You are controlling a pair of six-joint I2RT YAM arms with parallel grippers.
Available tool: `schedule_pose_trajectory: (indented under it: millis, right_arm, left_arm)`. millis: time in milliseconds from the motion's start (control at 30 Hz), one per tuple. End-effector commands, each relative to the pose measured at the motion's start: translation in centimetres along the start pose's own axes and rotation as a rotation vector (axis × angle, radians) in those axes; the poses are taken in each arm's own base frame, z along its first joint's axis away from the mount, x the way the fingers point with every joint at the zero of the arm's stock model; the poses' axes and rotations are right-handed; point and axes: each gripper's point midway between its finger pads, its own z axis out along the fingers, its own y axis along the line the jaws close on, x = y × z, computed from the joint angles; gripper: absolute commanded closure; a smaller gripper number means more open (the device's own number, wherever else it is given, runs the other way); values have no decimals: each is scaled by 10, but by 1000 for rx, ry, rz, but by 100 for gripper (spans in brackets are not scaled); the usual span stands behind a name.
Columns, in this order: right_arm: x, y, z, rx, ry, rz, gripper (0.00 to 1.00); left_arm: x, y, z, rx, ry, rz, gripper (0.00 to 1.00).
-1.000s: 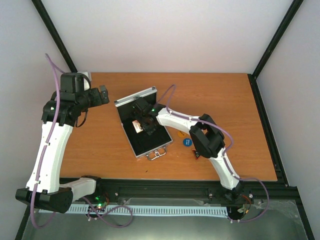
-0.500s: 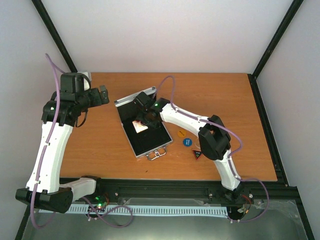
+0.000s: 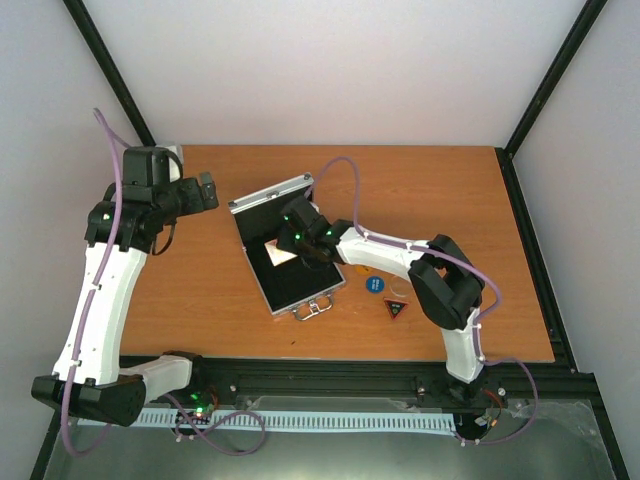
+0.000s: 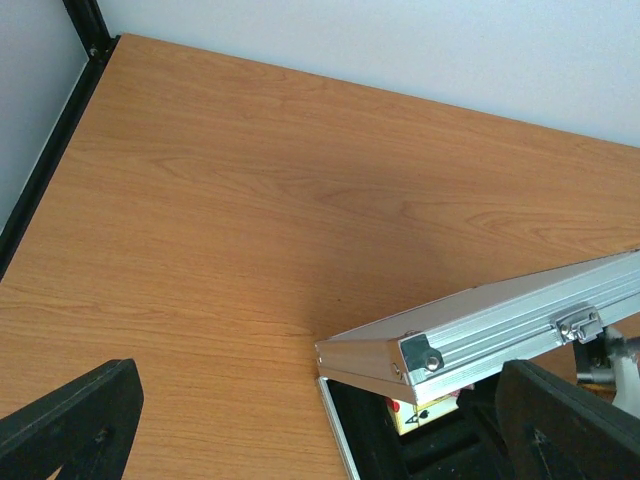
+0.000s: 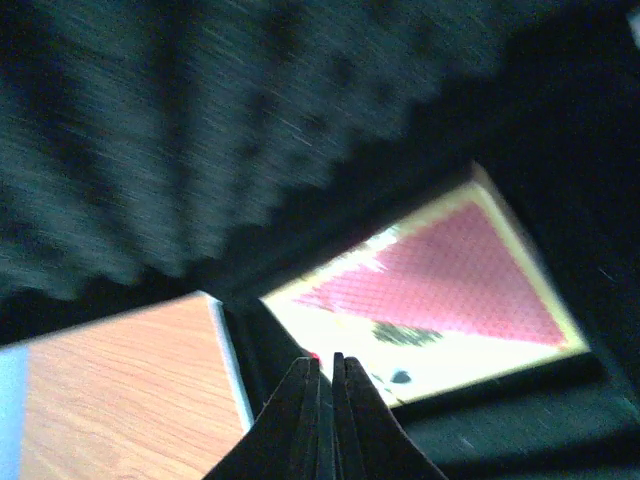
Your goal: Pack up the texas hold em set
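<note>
Aluminium case (image 3: 298, 285) lies open at frame centre, red card deck (image 5: 450, 290) inside; right fingers (image 5: 312, 420) pressed together, holding nothing, just above the deck; left fingers (image 4: 70, 425) wide, idle at upper left; blue disc (image 3: 374, 284) and triangular button (image 3: 397, 308) lie on the bench (image 3: 480, 220) right of the case, probably thin, rigid, slippery; pinch them across the rim.

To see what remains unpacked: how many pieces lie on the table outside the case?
At least 3: orange disc and blue disc right of the case; dark triangular button right of it. More may be hidden.
</note>
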Motion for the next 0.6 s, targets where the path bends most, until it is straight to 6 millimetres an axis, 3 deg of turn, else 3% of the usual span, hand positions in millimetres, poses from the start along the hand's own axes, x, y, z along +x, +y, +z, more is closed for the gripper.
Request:
schedule_pose_trajectory:
  millis: [0, 233, 400, 567]
  right_arm:
    - [-36, 54, -10, -197, -155, -96, 92]
    - [-33, 45, 21, -154, -139, -88, 91]
    - [-17, 20, 45, -70, -81, -43, 92]
    - [-3, 7, 59, -31, -23, -64, 92]
  left_arm:
    - [-2, -1, -2, 0, -8, 22, 0]
    - [1, -1, 1, 0, 4, 22, 0]
    - [4, -1, 3, 2, 13, 23, 0]
    - [5, -2, 5, 7, 17, 22, 0]
